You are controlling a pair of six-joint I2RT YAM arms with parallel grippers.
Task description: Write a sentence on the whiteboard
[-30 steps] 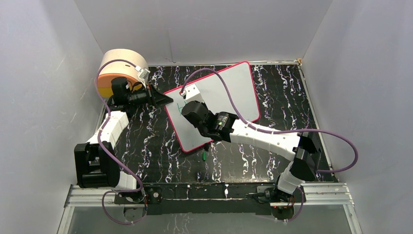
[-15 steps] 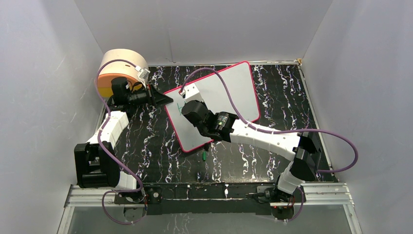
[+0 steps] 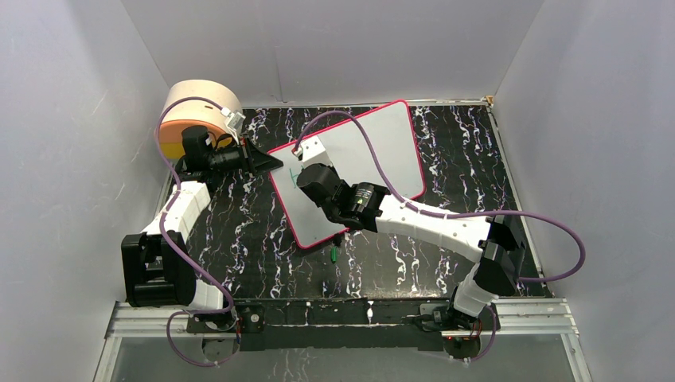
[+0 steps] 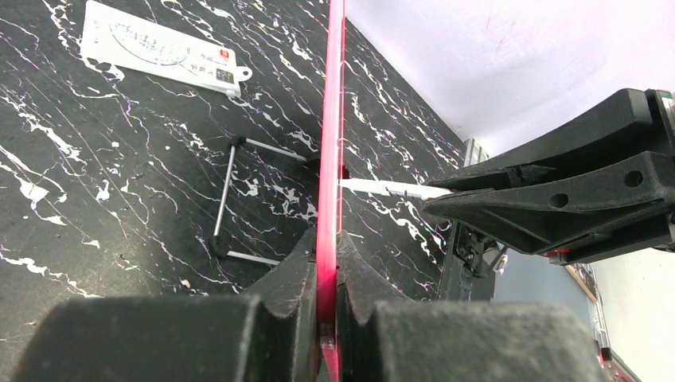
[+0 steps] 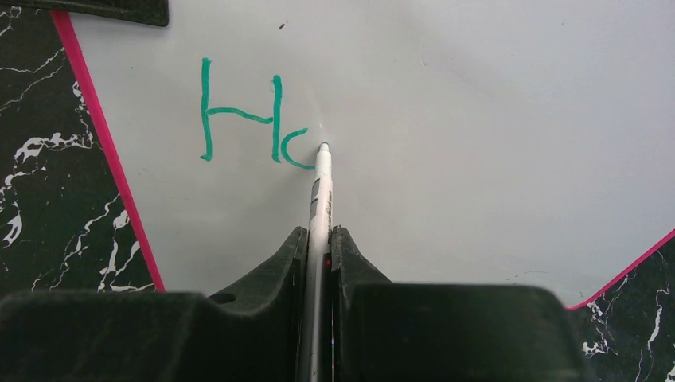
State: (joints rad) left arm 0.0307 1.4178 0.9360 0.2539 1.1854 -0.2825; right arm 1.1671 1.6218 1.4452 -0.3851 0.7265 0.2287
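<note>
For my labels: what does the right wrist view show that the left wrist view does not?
Only right wrist: teal writing, "H" and an unfinished next letter, with the pen tip at it. Only left wrist: a white card and a wire stand. Both: whiteboard, pen, right tool, marbled table.

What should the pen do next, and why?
Probably curl the pen tip round to close the loop: on the whiteboard the sentence is just an H and a half-round letter open on its right, with the tip at that gap.
</note>
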